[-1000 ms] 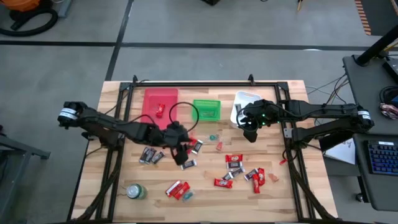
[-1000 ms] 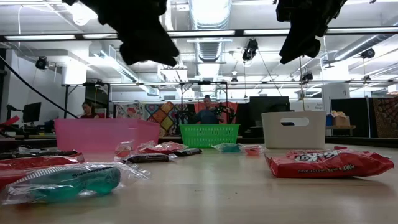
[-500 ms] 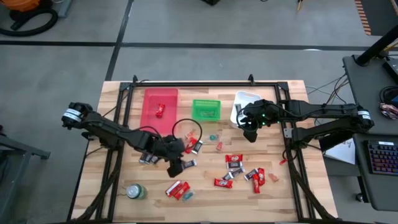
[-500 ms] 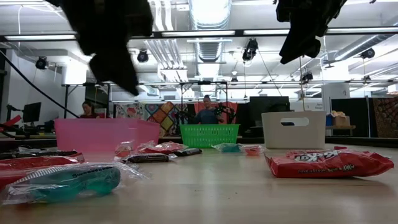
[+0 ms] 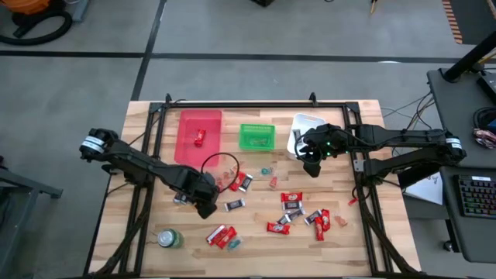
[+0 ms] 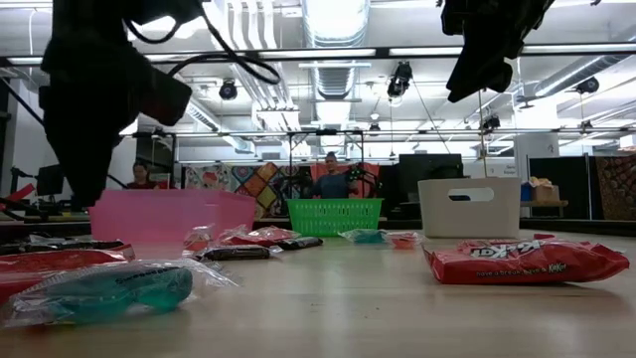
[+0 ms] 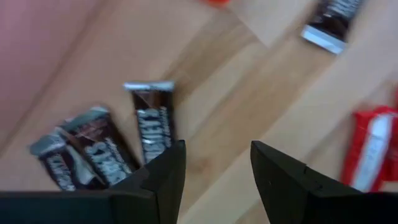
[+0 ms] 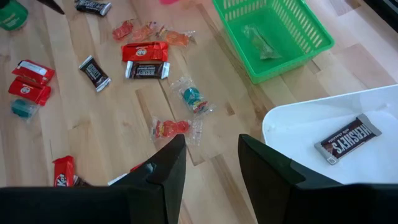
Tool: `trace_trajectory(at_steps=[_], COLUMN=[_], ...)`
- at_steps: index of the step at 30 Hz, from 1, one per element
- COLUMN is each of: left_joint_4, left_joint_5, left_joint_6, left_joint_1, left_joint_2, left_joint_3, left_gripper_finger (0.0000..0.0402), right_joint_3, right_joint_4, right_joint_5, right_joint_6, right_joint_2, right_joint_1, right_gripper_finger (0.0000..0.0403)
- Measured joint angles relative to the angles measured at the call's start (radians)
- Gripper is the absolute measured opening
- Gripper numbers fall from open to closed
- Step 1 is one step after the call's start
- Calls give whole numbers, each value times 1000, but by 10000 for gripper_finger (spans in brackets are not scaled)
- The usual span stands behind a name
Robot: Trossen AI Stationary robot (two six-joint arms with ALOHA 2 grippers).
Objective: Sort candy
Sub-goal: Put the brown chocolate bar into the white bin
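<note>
High view: the left gripper (image 5: pixel 206 208) is shown shifted toward the worktop's (image 5: pixel 256 232) left-front part, away from the red-and-dark sweets near the middle where it hung a second ago. Its fingers (image 7: pixel 163 180) are parted and empty, poised beside the dark brown bars (image 7: pixel 149 124); a fresh pick is judged to be starting. The right gripper (image 5: pixel 310 167) is held unmoved by the white bin (image 5: pixel 298 124), fingers apart, nothing between them. One red sweet lies in the pink bin (image 5: pixel 200 128), a clear-wrapped one in the green basket (image 8: pixel 277 31), a dark bar in the white bin. Most candy (image 5: pixel 298 213) remains loose on the worktop.
</note>
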Motion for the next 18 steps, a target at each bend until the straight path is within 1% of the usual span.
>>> trace_trajectory(at_steps=[3,18], left_joint_4=[2,-20], left_joint_5=[-23,-38], left_joint_6=[-7,-14], left_joint_1=[0,0], left_joint_2=[22,177], left_joint_3=[0,2], left_gripper_finger=[169,168], right_joint_3=[0,-14], right_joint_4=[0,2], right_joint_5=[0,0], right_joint_6=[-2,-2], right_joint_2=[0,0], right_joint_1=[0,0], right_gripper_finger=[139,139])
